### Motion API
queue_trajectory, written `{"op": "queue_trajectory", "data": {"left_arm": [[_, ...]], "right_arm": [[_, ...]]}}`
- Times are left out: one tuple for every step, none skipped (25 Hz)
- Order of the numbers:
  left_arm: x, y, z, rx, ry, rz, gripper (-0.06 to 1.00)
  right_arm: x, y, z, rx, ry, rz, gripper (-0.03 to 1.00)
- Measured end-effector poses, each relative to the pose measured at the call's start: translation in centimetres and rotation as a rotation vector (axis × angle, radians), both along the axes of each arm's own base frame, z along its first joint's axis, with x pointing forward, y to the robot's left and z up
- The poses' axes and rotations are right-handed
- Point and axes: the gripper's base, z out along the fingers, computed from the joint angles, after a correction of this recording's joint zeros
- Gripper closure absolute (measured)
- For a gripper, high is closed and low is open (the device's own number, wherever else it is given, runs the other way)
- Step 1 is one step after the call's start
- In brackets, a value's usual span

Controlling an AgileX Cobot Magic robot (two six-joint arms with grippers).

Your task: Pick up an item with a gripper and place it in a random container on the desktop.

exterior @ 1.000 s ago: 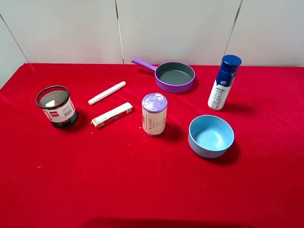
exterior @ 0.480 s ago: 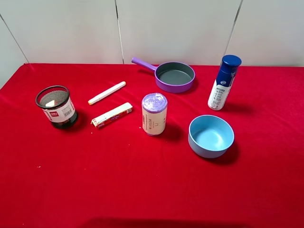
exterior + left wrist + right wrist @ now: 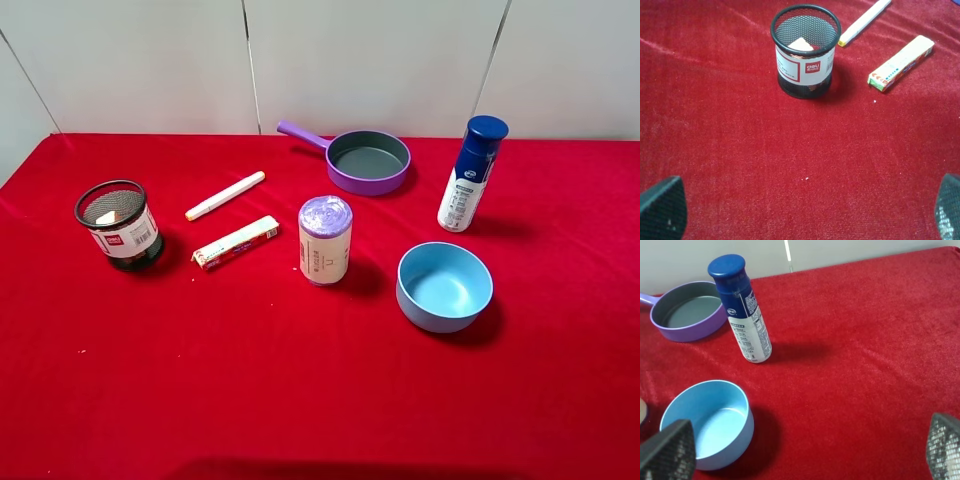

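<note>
The cream-white block [image 3: 801, 44] lies inside the black wire-mesh pen cup [image 3: 805, 55]; in the exterior high view the cup [image 3: 120, 224] stands at the table's left with the block [image 3: 106, 217] pale inside it. My left gripper [image 3: 800, 210] is open and empty, its fingertips [image 3: 662, 207] showing at the picture's corners, well back from the cup. My right gripper [image 3: 800, 450] is open and empty, its fingertips [image 3: 670, 450] well above and back from the light blue bowl. Neither arm shows in the exterior high view.
A white marker pen [image 3: 225, 195] and a printed stick-pack [image 3: 236, 242] lie right of the cup. A purple-capped roll [image 3: 325, 240] stands mid-table. A purple pan [image 3: 368, 160], a blue-capped bottle [image 3: 470, 175] and a light blue bowl [image 3: 444, 286] are on the right.
</note>
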Motion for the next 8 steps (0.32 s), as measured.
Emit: {"op": "queue_trajectory", "data": {"left_arm": [[0.0,0.0,0.0,0.0,0.0,0.0,-0.05],[0.0,0.0,0.0,0.0,0.0,0.0,-0.05],[0.0,0.0,0.0,0.0,0.0,0.0,-0.05],[0.0,0.0,0.0,0.0,0.0,0.0,-0.05],[0.0,0.0,0.0,0.0,0.0,0.0,-0.05],[0.0,0.0,0.0,0.0,0.0,0.0,-0.05],[0.0,0.0,0.0,0.0,0.0,0.0,-0.05],[0.0,0.0,0.0,0.0,0.0,0.0,-0.05]], "right_arm": [[0.0,0.0,0.0,0.0,0.0,0.0,0.28],[0.0,0.0,0.0,0.0,0.0,0.0,0.28],[0.0,0.0,0.0,0.0,0.0,0.0,0.28],[0.0,0.0,0.0,0.0,0.0,0.0,0.28],[0.0,0.0,0.0,0.0,0.0,0.0,0.28],[0.0,0.0,0.0,0.0,0.0,0.0,0.28],[0.0,0.0,0.0,0.0,0.0,0.0,0.28],[0.0,0.0,0.0,0.0,0.0,0.0,0.28]]}}
